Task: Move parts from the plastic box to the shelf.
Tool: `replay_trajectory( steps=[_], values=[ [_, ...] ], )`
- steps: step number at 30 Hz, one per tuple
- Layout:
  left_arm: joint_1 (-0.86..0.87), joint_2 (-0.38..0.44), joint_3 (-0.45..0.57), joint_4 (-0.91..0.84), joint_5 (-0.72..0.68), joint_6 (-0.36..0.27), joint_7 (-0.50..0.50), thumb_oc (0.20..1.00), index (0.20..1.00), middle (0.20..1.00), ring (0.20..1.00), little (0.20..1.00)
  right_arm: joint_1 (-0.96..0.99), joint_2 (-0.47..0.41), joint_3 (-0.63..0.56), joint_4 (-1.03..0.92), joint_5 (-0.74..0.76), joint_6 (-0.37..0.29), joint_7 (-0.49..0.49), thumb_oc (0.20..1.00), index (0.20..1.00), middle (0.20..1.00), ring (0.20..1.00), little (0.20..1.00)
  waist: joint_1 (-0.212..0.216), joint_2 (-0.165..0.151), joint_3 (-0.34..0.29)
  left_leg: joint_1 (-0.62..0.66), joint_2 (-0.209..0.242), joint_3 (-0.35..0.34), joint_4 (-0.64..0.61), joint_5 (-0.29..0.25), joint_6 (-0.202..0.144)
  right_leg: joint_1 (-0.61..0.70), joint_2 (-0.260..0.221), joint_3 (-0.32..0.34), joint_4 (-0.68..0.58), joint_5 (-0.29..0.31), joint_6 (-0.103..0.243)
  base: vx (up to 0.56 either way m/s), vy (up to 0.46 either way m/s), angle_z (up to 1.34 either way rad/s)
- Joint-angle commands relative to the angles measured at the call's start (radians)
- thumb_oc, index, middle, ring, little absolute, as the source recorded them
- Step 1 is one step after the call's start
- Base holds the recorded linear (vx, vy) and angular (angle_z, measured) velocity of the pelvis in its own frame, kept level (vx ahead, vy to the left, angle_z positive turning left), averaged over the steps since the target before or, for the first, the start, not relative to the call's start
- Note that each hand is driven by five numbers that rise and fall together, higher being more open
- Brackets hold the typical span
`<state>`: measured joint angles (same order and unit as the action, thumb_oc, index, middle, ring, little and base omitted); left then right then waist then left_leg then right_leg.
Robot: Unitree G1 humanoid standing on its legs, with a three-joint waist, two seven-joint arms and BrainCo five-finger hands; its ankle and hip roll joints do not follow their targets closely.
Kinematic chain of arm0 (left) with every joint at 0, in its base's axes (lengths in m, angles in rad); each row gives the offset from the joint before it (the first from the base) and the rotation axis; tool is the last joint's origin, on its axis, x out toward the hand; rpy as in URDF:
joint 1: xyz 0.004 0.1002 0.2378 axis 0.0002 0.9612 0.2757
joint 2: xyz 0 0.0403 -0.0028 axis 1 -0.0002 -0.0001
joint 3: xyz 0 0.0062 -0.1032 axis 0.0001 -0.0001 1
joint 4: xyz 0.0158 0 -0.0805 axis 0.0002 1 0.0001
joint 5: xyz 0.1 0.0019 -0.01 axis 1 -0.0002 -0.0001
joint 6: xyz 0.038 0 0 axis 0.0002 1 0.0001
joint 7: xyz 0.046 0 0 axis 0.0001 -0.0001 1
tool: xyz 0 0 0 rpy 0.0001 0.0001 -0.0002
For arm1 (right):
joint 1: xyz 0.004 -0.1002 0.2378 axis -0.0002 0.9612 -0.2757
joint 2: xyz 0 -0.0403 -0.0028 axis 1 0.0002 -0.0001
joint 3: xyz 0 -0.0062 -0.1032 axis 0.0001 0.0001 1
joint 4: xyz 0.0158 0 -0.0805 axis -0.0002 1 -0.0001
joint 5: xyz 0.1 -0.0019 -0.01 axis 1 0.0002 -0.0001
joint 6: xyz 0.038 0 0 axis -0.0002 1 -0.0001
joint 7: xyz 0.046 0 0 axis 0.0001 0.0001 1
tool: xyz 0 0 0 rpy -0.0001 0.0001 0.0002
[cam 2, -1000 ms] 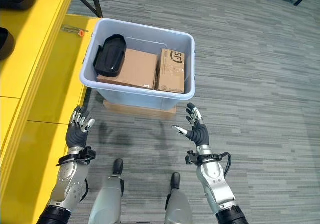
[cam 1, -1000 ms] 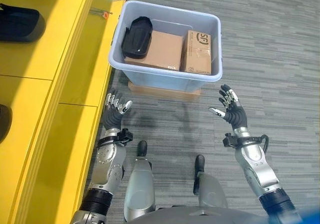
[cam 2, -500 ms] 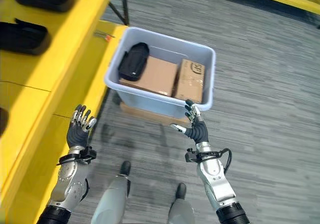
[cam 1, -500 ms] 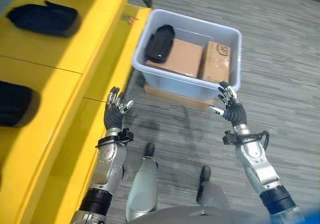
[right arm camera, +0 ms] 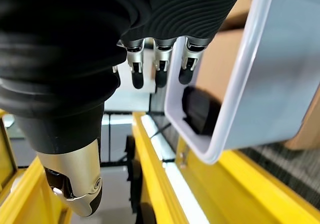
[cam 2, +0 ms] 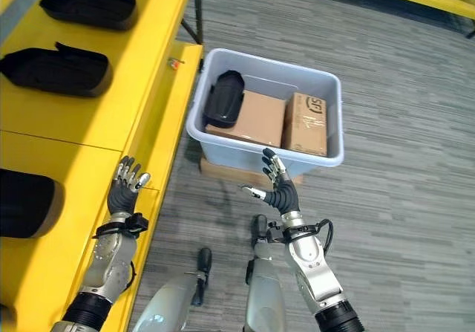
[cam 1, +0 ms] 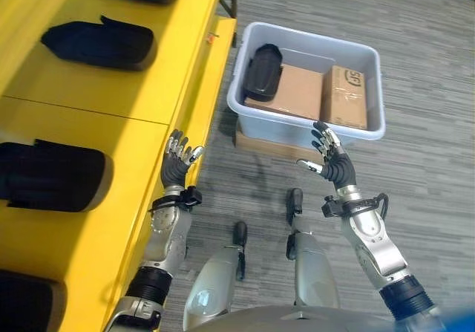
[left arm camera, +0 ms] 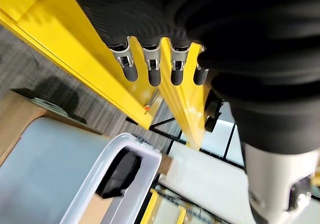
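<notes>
My right hand (cam 1: 335, 170) is raised in front of me with its fingers spread and holding nothing, just short of the near wall of the plastic box (cam 1: 306, 121); my left hand (cam 1: 177, 167) is up as well, fingers straight and fanned, empty, close against the front edge of the yellow shelf (cam 1: 111, 128) to the left of the box. The box sits on the grey carpet on a flat brown board (cam 1: 261, 142). Inside it a black part (cam 1: 263, 71) leans in the left end, beside a plain cardboard carton (cam 1: 294, 92) in the middle and a smaller carton (cam 1: 347, 96) at the right end; the smaller carton carries a dark printed mark on its top, which I leave unread. Left of the box, on the shelf's upper surface, several black parts (cam 1: 100, 42) like the one in the box already lie in a row. Against the picture from a second ago, the whole scene has swung: the box now appears further right, and more of the shelf with its parts has come into view, so the camera has turned. Both hands are posed much as before, and the box's contents lie as they did.
</notes>
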<state>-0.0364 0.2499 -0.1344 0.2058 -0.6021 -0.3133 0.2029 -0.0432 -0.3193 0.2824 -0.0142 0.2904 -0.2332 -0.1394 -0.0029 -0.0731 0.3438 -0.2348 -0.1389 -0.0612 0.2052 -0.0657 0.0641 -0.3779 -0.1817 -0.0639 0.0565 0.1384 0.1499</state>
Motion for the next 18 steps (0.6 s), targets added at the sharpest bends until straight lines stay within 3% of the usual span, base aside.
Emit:
replay_trajectory(
  steps=[1,3,7,8,10,11,12,13,14,18],
  values=[
    [0.036,0.052,0.007,-0.165,-0.002,-0.047,-0.004,1.000,1.000,1.000,1.000,1.000,-0.055,-0.013,-0.037,-0.026,0.006,-0.064,-0.011,1.000,1.000,1.000,1.000,1.000,-0.010,0.002,-0.066,0.221,0.252,-0.171,-0.067,-0.108,-0.087,0.065,0.022,-0.054,0.063,-0.064,-0.005,0.20,-0.142,0.50],
    [0.038,0.050,0.006,-0.167,-0.004,-0.046,-0.003,1.000,1.000,1.000,1.000,1.000,-0.055,-0.015,-0.040,-0.024,0.010,-0.065,-0.014,1.000,1.000,1.000,1.000,1.000,-0.013,0.005,-0.074,0.229,0.268,-0.178,-0.065,-0.091,-0.090,0.067,0.031,-0.058,0.081,-0.077,-0.011,0.20,-0.148,0.51],
    [0.032,0.049,0.005,-0.172,0.000,-0.038,0.004,1.000,1.000,1.000,1.000,1.000,-0.063,-0.022,-0.040,-0.016,0.012,-0.070,-0.024,1.000,1.000,1.000,1.000,1.000,-0.021,0.016,-0.095,0.251,0.321,-0.192,-0.051,-0.007,-0.107,0.068,0.070,-0.079,0.148,-0.135,-0.037,0.28,-0.212,-0.11],
    [0.035,0.047,0.009,-0.174,-0.002,-0.035,0.012,1.000,1.000,1.000,1.000,1.000,-0.066,-0.024,-0.037,-0.014,0.012,-0.069,-0.023,1.000,1.000,1.000,1.000,1.000,-0.021,0.018,-0.104,0.260,0.341,-0.191,-0.029,0.048,-0.112,0.068,0.095,-0.082,0.176,-0.161,-0.055,0.29,-0.220,0.15],
    [0.037,0.044,0.011,-0.176,-0.003,-0.033,0.012,1.000,1.000,1.000,1.000,1.000,-0.065,-0.026,-0.036,-0.015,0.010,-0.067,-0.023,1.000,1.000,1.000,1.000,1.000,-0.020,0.018,-0.107,0.258,0.345,-0.188,-0.017,0.064,-0.112,0.070,0.103,-0.078,0.177,-0.170,-0.062,0.19,-0.160,0.07],
    [0.045,0.043,0.017,-0.179,0.001,-0.027,0.012,1.000,1.000,1.000,1.000,1.000,-0.057,-0.022,-0.031,-0.014,0.020,-0.069,-0.021,1.000,1.000,1.000,1.000,1.000,-0.012,0.014,-0.110,0.224,0.345,-0.175,0.090,0.137,-0.111,0.099,0.126,-0.070,0.160,-0.186,-0.087,0.13,-0.290,-0.37],
    [0.041,0.049,0.012,-0.183,0.004,-0.024,0.006,1.000,1.000,1.000,1.000,1.000,-0.052,-0.023,-0.024,-0.015,0.028,-0.077,-0.030,1.000,1.000,1.000,1.000,1.000,0.013,-0.017,-0.073,0.056,0.295,-0.191,0.337,0.216,-0.093,0.146,0.130,-0.060,0.131,-0.186,-0.118,0.09,-0.328,-0.43],
    [0.037,0.052,0.010,-0.188,0.007,-0.024,0.007,1.000,1.000,1.000,1.000,1.000,-0.057,-0.025,-0.019,-0.015,0.030,-0.078,-0.032,1.000,1.000,1.000,1.000,1.000,0.023,-0.030,-0.057,0.014,0.271,-0.195,0.381,0.208,-0.083,0.162,0.129,-0.057,0.120,-0.186,-0.124,0.08,-0.269,-0.46],
    [0.017,0.051,0.014,-0.180,0.012,-0.020,0.024,1.000,1.000,1.000,1.000,1.000,-0.081,-0.027,-0.021,-0.007,0.019,-0.071,-0.048,1.000,1.000,1.000,1.000,1.000,0.043,-0.046,-0.029,-0.124,0.209,-0.188,0.327,0.100,-0.077,0.199,0.112,-0.042,0.094,-0.190,-0.109,0.14,-0.072,-0.13],
    [0.014,0.052,0.021,-0.172,0.019,-0.025,0.026,1.000,1.000,1.000,1.000,1.000,-0.096,-0.031,-0.024,0.004,0.013,-0.074,-0.052,1.000,1.000,1.000,1.000,1.000,0.051,-0.049,-0.026,-0.125,0.255,-0.169,0.169,0.092,-0.092,0.221,0.114,-0.017,0.087,-0.205,-0.098,0.13,0.073,-0.38]
  ],
)
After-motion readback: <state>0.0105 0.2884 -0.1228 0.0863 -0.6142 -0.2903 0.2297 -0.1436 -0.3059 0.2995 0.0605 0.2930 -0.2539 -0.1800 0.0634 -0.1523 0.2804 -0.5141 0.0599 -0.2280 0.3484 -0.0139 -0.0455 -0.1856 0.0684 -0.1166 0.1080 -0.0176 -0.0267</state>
